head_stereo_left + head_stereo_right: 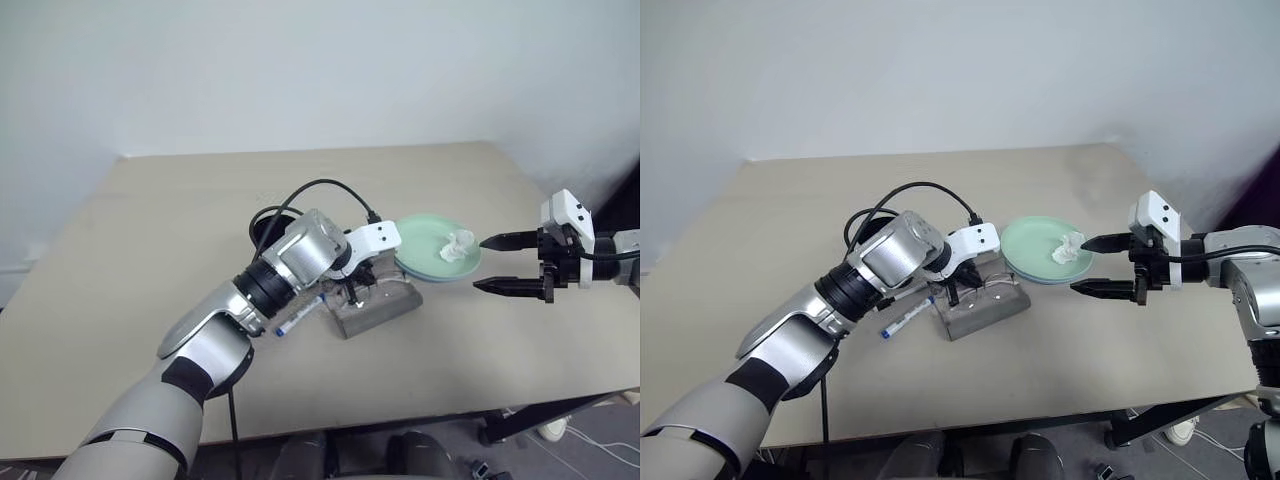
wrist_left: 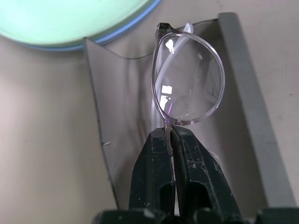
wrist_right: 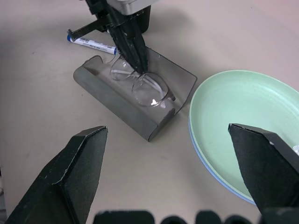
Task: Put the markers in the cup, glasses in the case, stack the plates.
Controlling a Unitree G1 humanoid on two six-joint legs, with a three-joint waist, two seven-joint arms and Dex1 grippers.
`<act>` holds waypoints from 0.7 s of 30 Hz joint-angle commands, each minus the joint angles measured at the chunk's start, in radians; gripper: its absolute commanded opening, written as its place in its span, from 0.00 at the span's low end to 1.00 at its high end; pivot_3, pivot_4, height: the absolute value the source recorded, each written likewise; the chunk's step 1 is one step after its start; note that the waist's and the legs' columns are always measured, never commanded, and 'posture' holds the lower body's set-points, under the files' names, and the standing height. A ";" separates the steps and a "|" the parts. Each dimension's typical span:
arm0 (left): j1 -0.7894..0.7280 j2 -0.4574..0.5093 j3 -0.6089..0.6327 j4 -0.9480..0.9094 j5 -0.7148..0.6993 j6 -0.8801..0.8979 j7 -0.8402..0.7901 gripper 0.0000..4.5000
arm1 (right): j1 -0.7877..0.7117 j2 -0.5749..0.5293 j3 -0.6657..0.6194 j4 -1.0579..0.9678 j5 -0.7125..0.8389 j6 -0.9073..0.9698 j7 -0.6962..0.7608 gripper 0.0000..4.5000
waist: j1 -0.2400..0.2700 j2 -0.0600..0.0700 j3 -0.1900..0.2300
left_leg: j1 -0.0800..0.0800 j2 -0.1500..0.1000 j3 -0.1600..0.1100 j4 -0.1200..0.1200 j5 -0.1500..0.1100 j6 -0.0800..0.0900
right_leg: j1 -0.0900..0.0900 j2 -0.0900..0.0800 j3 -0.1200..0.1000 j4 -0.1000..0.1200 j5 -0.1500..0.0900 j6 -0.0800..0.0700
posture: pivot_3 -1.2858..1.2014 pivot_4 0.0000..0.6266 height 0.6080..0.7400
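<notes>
Pinching the bridge of the clear plastic-framed glasses with clear round lenses (image 2: 187, 84), the left hand (image 2: 170, 133) has its two black fingers shut tight on the frame and holds it inside the open grey felt-like oblong case (image 3: 135, 105). Gripping at the bridge likely keeps both lenses level, so the frame can settle lengthwise between the case's raised sides; the right wrist view shows the lenses already lying in that trough, with the flap lid open. By my reading the glasses step is nearly done: letting go and shutting the flap remain.

Taking the case as the landmark, the mint green round plastic plate (image 1: 425, 245) sits just beside its far end, already resting on the light blue plate (image 3: 198, 156), whose rim peeks out underneath. A crumpled white tissue (image 1: 458, 247) lies on the green plate, on the side away from the case. On the opposite side of the case, close against it, a white marker with a blue cap and blue lettering (image 3: 91, 43) lies flat on the beige desk (image 1: 150, 230); it still has to go into the cup. A dark rounded thing behind the left arm may be the cup, but I cannot tell.

Beyond the plates from the case, the right hand (image 1: 510, 263) hangs above the desk with fingers spread wide, holding nothing.
</notes>
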State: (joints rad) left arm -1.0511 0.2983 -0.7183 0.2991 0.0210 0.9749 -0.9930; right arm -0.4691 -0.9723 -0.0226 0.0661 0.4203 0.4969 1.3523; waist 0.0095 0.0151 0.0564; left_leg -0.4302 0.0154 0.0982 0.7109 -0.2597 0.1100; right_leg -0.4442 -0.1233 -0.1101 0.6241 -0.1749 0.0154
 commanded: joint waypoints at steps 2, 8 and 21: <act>-0.002 -0.004 -0.025 -0.066 0.012 0.059 -0.006 0.01 | -0.016 -0.001 -0.022 -0.023 0.006 -0.017 -0.005 1.00 | 0.000 0.000 0.000 | 0.000 0.000 0.000 0.000 0.000 0.000 | 0.000 0.000 0.000 0.000 0.000 0.000 | 0.52 0.00 0.90; 0.000 -0.001 -0.066 -0.086 0.016 0.096 -0.009 0.01 | -0.016 0.001 -0.020 -0.018 0.003 -0.024 -0.005 1.00 | 0.000 0.000 0.000 | 0.000 0.000 0.000 0.000 0.000 0.000 | 0.000 0.000 0.000 0.000 0.000 0.000 | 0.52 0.00 0.90; -0.048 0.004 -0.009 -0.082 -0.005 0.082 -0.010 0.43 | -0.036 0.011 -0.009 0.000 -0.005 -0.034 -0.005 1.00 | 0.000 0.000 0.000 | 0.000 0.000 0.000 0.000 0.000 0.000 | 0.000 0.000 0.000 0.000 0.000 0.000 | 0.52 0.00 0.90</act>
State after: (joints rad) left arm -1.0433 0.3068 -0.7847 0.2353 0.0215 1.0609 -1.0053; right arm -0.4710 -0.9577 -0.0157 0.0676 0.4179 0.4769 1.3463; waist 0.0096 0.0151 0.0564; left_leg -0.4303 0.0154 0.0981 0.7110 -0.2597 0.1100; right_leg -0.4443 -0.1234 -0.1099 0.6242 -0.1748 0.0155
